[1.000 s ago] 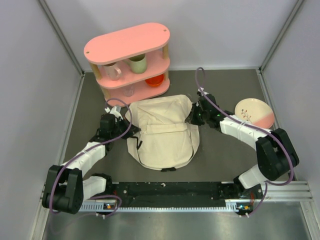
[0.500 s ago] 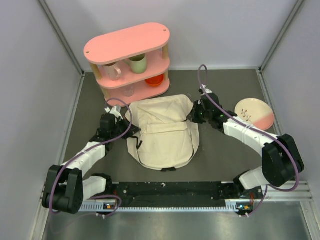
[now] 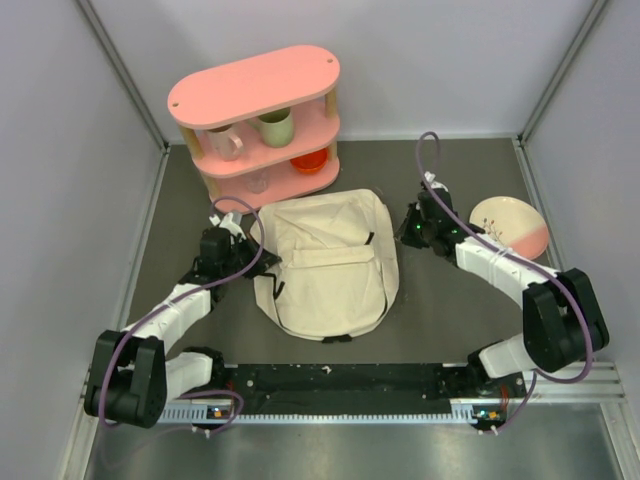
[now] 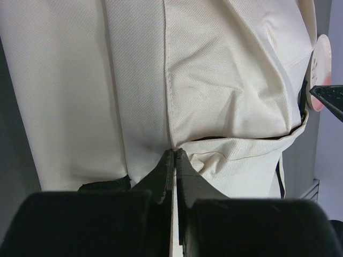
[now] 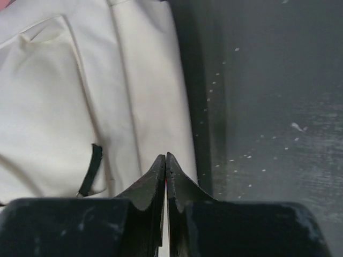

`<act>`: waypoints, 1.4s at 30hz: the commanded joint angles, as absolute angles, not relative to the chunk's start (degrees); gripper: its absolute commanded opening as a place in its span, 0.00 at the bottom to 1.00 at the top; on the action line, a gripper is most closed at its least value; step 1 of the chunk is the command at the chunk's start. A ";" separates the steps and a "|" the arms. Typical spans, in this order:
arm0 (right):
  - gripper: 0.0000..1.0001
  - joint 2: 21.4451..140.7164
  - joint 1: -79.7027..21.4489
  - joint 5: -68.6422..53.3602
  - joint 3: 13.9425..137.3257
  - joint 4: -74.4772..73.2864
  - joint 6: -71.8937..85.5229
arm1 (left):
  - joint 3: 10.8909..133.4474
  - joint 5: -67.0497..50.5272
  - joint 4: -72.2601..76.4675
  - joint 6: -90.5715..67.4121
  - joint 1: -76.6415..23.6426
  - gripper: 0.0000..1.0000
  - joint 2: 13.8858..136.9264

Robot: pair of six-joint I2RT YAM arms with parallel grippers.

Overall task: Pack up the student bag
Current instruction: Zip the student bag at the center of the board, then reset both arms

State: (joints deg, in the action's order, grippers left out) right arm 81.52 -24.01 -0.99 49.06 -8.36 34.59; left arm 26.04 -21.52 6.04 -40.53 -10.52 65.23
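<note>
Bag [image 3: 325,265] flat mid-table [image 3: 440,300], top toward near edge. Left gripper [image 4: 175,155] clenched, tips on bag's left seam; whether cloth is pinched, cannot tell. Right gripper [image 5: 165,158] clenched, empty, just off right side. Judgement: spread right jaws before nipping cloth; left anchors bag.

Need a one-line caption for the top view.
Cream student bag lies flat between two shut grippers, left gripper at its left edge, right gripper by its right edge; pink shelf behind.

Soft, even light is given; a shadow is cast just right of the cream fabric backpack [image 5: 69,96].
</note>
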 commanded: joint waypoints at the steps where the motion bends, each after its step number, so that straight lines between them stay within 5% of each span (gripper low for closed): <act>1: 0.00 79.98 -22.06 2.11 48.25 -6.86 34.01 | 26.46 -20.13 5.01 -39.11 -9.84 0.00 64.69; 4: 0.00 79.37 -21.97 0.80 47.55 -6.15 34.63 | 26.37 -20.83 5.19 -39.20 -9.76 0.00 64.69; 6: 0.08 78.49 -21.97 0.27 47.11 -5.98 34.72 | 26.54 -21.35 5.01 -38.85 -9.76 0.00 64.51; 7: 0.16 77.53 -21.97 0.26 46.85 -5.63 34.72 | 26.72 -21.71 4.40 -38.76 -9.84 0.04 64.42; 8: 0.39 77.26 -22.06 0.18 46.41 -5.71 34.72 | 27.07 -21.97 4.05 -38.32 -9.76 0.11 64.25; 11: 0.67 76.82 -21.89 0.26 45.44 -6.41 34.89 | 28.82 -21.27 0.81 -36.92 -9.84 0.45 61.71; 12: 0.69 76.99 -21.62 -1.22 45.09 -6.50 35.07 | 29.26 -20.31 0.01 -36.31 -9.84 0.58 60.31; 15: 0.72 77.34 -21.10 -3.59 44.12 -6.68 35.68 | 31.72 -14.52 -7.72 -33.67 -9.84 0.72 53.98; 21: 0.77 75.51 -21.00 -6.15 43.16 -6.16 35.51 | 36.03 -0.56 -17.04 -27.52 -9.84 0.83 43.87; 22: 0.77 74.72 -20.92 -6.59 42.89 -5.63 35.07 | 37.60 1.56 -18.70 -26.55 -9.84 0.98 42.73; 38: 0.86 55.64 -21.09 15.10 38.68 -3.61 17.59 | 41.22 16.70 -26.19 -28.39 -9.84 0.98 36.83; 40: 0.99 54.76 -21.01 17.22 37.45 -2.73 14.70 | 40.96 17.05 -25.93 -28.74 -9.84 0.98 36.83; 42: 0.99 54.14 -21.01 22.48 35.95 -1.24 14.15 | 40.78 17.31 -25.93 -29.00 -9.84 0.98 37.00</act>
